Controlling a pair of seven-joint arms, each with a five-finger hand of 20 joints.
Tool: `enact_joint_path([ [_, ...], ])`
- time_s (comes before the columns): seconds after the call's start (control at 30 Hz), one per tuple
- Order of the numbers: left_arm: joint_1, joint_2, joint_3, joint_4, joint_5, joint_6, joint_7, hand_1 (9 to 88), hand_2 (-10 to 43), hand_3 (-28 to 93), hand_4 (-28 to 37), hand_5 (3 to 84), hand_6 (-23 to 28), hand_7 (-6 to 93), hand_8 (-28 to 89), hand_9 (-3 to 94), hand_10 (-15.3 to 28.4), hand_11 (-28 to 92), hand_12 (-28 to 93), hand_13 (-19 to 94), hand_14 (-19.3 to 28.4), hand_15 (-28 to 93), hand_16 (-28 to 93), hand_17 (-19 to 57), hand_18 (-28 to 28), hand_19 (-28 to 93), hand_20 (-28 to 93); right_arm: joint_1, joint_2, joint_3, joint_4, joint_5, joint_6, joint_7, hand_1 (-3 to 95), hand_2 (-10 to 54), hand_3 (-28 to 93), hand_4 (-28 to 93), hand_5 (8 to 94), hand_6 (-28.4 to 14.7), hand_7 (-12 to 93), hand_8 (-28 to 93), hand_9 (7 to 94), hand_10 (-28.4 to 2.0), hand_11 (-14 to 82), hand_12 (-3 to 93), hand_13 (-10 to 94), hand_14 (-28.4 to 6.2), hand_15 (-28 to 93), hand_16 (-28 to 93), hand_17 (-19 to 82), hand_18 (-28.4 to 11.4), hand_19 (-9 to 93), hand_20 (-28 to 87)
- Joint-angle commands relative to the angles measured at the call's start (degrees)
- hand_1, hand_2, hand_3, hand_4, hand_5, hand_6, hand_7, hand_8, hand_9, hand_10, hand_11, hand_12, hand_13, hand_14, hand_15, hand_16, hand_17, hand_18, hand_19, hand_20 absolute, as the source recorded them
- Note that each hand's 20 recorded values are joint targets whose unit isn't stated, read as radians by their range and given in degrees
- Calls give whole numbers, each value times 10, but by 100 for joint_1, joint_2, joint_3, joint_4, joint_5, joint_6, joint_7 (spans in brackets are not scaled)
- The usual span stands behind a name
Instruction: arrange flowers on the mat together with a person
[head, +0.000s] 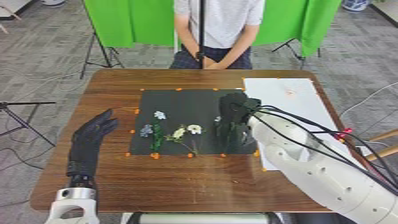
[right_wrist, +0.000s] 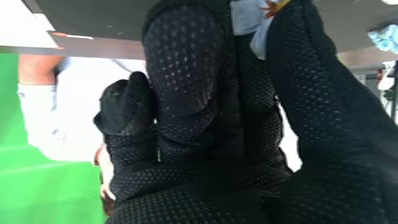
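Head view: R hand (head: 236, 111) over blk mat (head: 191, 102), pinching 1 flower (right_wrist: 245, 19).

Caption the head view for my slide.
Black-gloved right hand over a black mat bearing small pale flowers, black-gloved left hand to its left, at a brown wooden table.

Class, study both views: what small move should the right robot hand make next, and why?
Probably lower the pale flower gently and let go: the right robot hand pinches it over the black mat, where other flowers lie.
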Motion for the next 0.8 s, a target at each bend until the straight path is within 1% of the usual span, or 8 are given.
enact_joint_path([
  [0.03, 73, -17, 1, 20, 20, -39, -24, 213, -58, 719, -199, 466, 35, 110, -60, 475, 140, 157, 128, 373, 165, 132, 5, 62, 108, 68, 149, 11, 46, 219, -153, -46, -292, -98, 476, -95, 625, -221, 728, 42, 157, -15, 803, -121, 135, 177, 911, -21, 426, 320, 506, -169, 893, 384],
  [0.17, 51, -20, 0, 31, 20, -44, -34, 214, -58, 719, -199, 465, 35, 110, -60, 475, 140, 158, 128, 372, 164, 132, 5, 62, 108, 68, 149, -26, 91, 349, -235, 1, -361, -87, 442, -95, 680, -243, 699, 45, 162, -113, 780, -122, 123, 171, 906, -23, 428, 314, 501, -172, 889, 392],
  [0.4, 79, -47, -8, 15, 27, -25, -12, 213, -59, 720, -197, 465, 34, 110, -60, 475, 140, 158, 128, 372, 164, 131, 5, 63, 108, 67, 149, -127, 159, 990, -572, 112, -494, -77, 435, -95, 680, -246, 683, 44, 160, -117, 766, -121, 116, 168, 901, -23, 427, 313, 498, -171, 885, 393],
  [0.57, 68, -39, -1, 16, 24, -24, -12, 213, -59, 720, -197, 463, 33, 109, -60, 475, 140, 158, 128, 372, 164, 130, 5, 63, 108, 67, 149, -770, 100, 2587, -1306, 802, 532, -151, 434, -95, 669, -244, 664, 29, 154, -113, 749, -125, 115, 171, 883, -32, 416, 308, 479, -176, 869, 392],
  [0.63, 58, -40, 7, 16, 24, -28, -4, 213, -58, 719, -198, 463, 33, 109, -60, 475, 140, 158, 129, 372, 165, 131, 5, 63, 108, 66, 149, -1312, -33, 3474, -1566, 1655, 1401, -552, 414, -95, 666, -228, 654, 20, 151, -106, 731, -130, 120, 177, 833, -59, 382, 292, 431, -188, 813, 387],
  [0.67, 55, -41, 10, 17, 24, -28, -1, 213, -58, 719, -198, 464, 33, 110, -60, 475, 140, 158, 129, 372, 165, 131, 5, 63, 107, 66, 149, -1600, -170, 3972, -1621, 2178, 1658, -1069, 404, -95, 670, -221, 652, 17, 153, -105, 724, -134, 120, 178, 795, -75, 361, 284, 392, -194, 767, 384],
  [0.73, 71, -44, -2, 14, 19, -26, -7, 213, -58, 719, -198, 464, 33, 110, -60, 476, 141, 158, 128, 372, 164, 131, 5, 63, 107, 65, 149, -2165, -466, 4874, -1662, 3319, 1758, -2231, 348, -95, 684, -201, 635, 9, 153, -104, 682, -142, 107, 174, 675, -114, 286, 256, 320, -181, 631, 373],
  [0.8, 85, -46, -10, 10, 13, -25, 3, 213, -59, 721, -197, 464, 33, 111, -60, 476, 141, 158, 128, 372, 164, 131, 5, 63, 107, 66, 149, -2772, -683, 5475, -1779, 4555, 1839, -2979, 280, -55, 688, -189, 608, 6, 153, -103, 617, -150, 85, 167, 589, -131, 203, 243, 274, -167, 476, 352],
])
